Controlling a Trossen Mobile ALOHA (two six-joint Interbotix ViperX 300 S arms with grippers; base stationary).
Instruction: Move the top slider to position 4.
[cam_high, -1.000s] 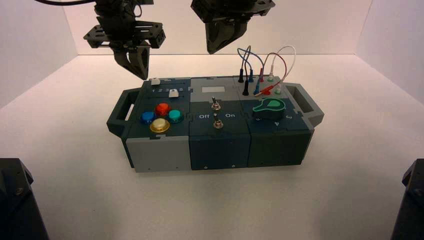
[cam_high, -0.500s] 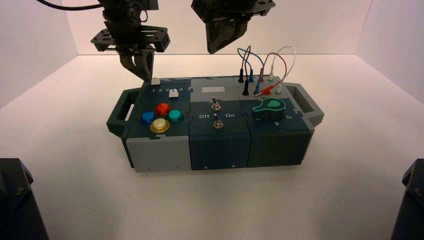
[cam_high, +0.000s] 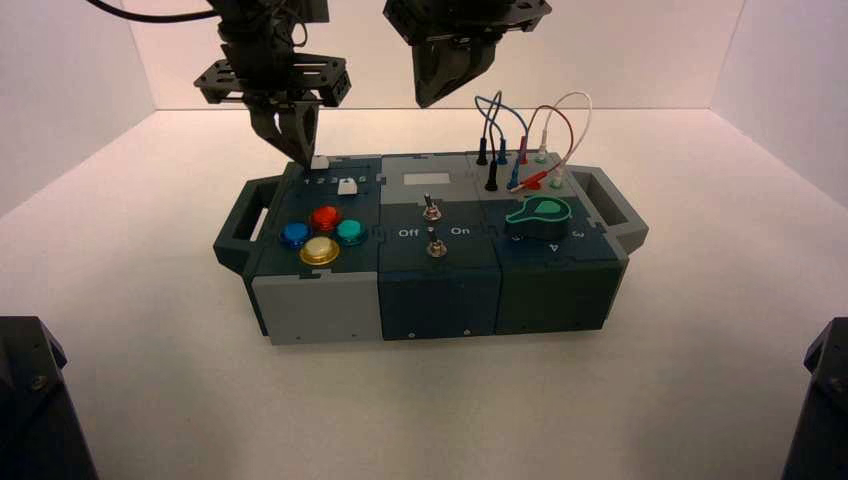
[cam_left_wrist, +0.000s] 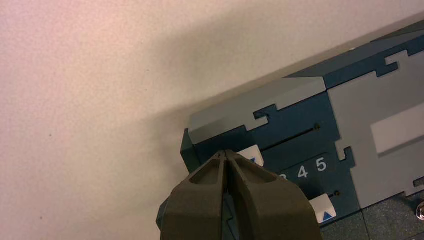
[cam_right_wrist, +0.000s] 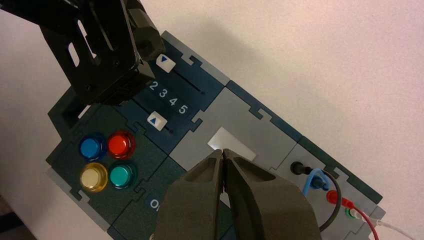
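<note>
Right now my left gripper (cam_left_wrist: 225, 152) has its tips together, beside the top slider (cam_left_wrist: 251, 155) near the box's (cam_high: 325, 309) far left corner. I should push gently along the slot — straight toward 4 (cam_left_wrist: 302, 172). Its blue arrow points at the numbers, across the slot; its long side seems to run along it. My right gripper (cam_right_wrist: 223, 151) waits above the box's middle.
</note>
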